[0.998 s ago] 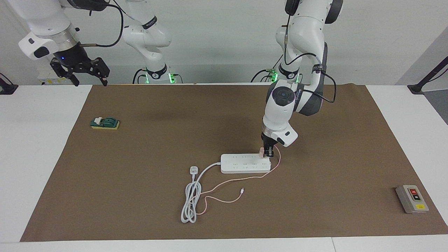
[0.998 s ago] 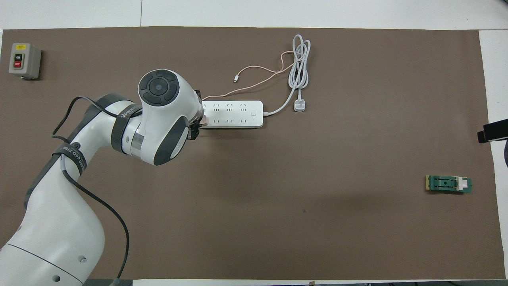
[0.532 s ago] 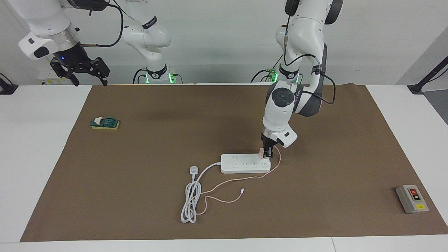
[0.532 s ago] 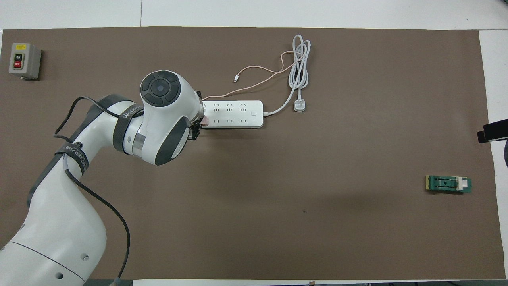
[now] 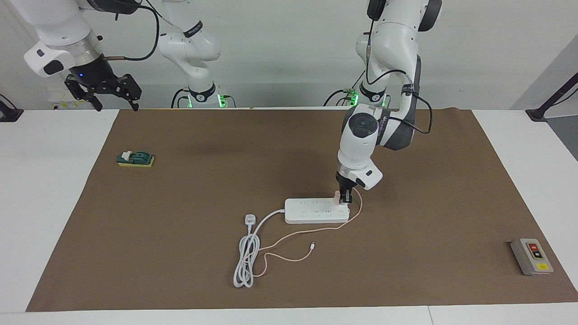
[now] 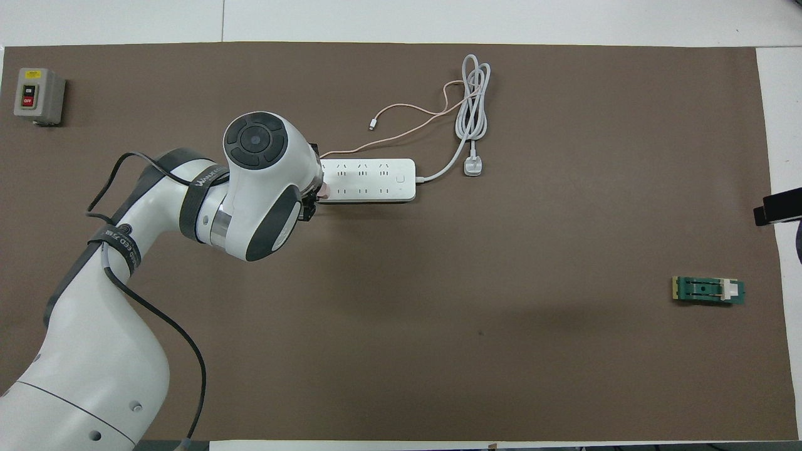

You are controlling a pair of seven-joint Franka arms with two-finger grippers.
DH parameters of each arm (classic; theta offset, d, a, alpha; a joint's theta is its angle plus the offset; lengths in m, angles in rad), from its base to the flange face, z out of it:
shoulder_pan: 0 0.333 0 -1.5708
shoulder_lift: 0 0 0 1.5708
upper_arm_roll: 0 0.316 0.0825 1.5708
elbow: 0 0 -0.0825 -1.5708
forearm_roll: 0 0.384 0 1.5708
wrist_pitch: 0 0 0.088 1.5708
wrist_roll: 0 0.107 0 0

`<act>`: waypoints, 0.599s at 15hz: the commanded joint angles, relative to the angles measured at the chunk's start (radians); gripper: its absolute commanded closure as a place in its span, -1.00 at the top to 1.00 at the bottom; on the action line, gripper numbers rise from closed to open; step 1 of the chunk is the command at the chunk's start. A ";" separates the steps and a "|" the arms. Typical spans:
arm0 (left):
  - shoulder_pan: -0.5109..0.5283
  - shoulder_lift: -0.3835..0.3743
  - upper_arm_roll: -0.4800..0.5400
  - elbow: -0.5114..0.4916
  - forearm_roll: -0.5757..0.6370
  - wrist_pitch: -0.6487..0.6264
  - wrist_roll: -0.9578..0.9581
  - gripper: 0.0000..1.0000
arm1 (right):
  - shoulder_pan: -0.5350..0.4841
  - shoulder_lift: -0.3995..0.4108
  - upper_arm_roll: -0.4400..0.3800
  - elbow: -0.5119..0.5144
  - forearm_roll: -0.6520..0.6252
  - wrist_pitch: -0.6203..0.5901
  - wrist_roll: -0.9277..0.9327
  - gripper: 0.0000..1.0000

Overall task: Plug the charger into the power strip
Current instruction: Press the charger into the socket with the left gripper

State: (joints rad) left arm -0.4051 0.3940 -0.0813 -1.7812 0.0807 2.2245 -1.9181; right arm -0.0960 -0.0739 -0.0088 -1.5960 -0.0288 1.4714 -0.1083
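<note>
The white power strip (image 5: 316, 211) lies flat mid-table; it also shows in the overhead view (image 6: 369, 180). The pale pink charger (image 5: 337, 195) stands on the strip's end toward the left arm's end of the table, in the row nearer to the robots; a sliver of it shows in the overhead view (image 6: 324, 188). My left gripper (image 5: 346, 197) points straight down and is shut on the charger. Its wrist hides that end of the strip from above. The thin pink cable (image 5: 298, 232) trails from the charger across the mat. My right gripper (image 5: 113, 97) waits open, raised over the table's edge.
The strip's thick white cord (image 5: 246, 262) lies coiled, with its three-pin plug (image 5: 249, 219) beside the strip. A grey switch box (image 5: 531, 256) sits at the left arm's end. A small green block (image 5: 135, 159) sits at the right arm's end. A brown mat (image 5: 180, 253) covers the table.
My left wrist has shifted slightly down and toward the right arm's end. The charger stays on the strip's end. The right arm has not moved.
</note>
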 commanded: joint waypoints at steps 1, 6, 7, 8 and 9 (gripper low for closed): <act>-0.040 0.040 0.002 -0.083 -0.015 0.038 -0.027 -1.00 | -0.004 -0.006 0.003 0.002 -0.014 -0.014 -0.010 1.00; -0.043 0.040 0.002 -0.099 -0.012 0.053 -0.027 -1.00 | -0.005 -0.006 0.001 0.004 -0.014 -0.016 -0.011 1.00; -0.046 0.040 0.003 -0.099 -0.012 0.053 -0.026 -1.00 | -0.004 -0.006 0.003 0.004 -0.014 -0.016 -0.011 1.00; -0.046 0.040 0.002 -0.099 -0.012 0.053 -0.026 -1.00 | -0.004 -0.006 0.003 0.004 -0.014 -0.016 -0.011 1.00; -0.046 0.039 0.002 -0.099 -0.012 0.052 -0.024 -1.00 | -0.004 -0.006 0.003 0.004 -0.014 -0.016 -0.011 1.00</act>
State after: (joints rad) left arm -0.4123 0.3880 -0.0766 -1.7945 0.0908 2.2403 -1.9209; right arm -0.0960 -0.0739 -0.0088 -1.5960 -0.0288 1.4714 -0.1083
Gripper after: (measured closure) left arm 0.678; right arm 0.000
